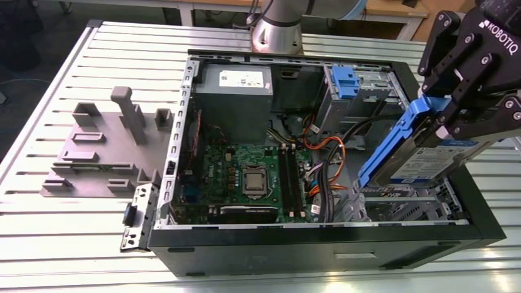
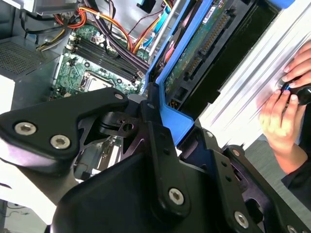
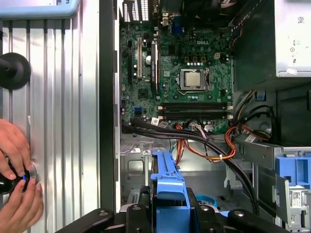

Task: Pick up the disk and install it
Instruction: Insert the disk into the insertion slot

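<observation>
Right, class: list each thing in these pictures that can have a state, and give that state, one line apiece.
gripper: shut on the disk.
disk: held tilted over the case, not yet seated.
computer case: lying on its side, panel off, insides exposed.
processor: bare, no cooler on it.
person's hands: closed round a small black object.

A table [image 1: 57,235] of ribbed, pale metal slats fills the near ground. Beyond its far edge stands a wood-topped bench [image 1: 391,11] on white legs, and dark floor [image 1: 21,85] shows at the exterior view's left.
</observation>
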`<state>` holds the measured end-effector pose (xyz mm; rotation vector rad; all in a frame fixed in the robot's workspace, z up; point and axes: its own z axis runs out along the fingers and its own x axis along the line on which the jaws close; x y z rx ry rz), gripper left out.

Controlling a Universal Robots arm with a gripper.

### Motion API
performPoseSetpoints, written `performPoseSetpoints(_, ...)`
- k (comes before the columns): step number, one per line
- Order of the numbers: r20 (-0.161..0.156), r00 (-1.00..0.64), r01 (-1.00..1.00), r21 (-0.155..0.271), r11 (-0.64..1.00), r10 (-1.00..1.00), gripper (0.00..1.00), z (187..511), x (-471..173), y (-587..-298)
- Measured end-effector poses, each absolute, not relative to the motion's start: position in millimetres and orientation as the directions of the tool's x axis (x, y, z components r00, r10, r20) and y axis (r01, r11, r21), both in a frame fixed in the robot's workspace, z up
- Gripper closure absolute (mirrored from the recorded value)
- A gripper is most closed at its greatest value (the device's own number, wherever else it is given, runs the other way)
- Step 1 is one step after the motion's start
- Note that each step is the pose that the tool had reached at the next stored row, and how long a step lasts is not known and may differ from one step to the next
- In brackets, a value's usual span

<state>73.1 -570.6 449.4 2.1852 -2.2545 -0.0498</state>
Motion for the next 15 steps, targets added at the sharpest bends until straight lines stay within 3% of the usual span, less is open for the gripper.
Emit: performPoseSetpoints(15, -0.021, -0.013, -1.000, 0.024, 0.013, -1.000, 0.64, 443.2, 77.7, -571.2)
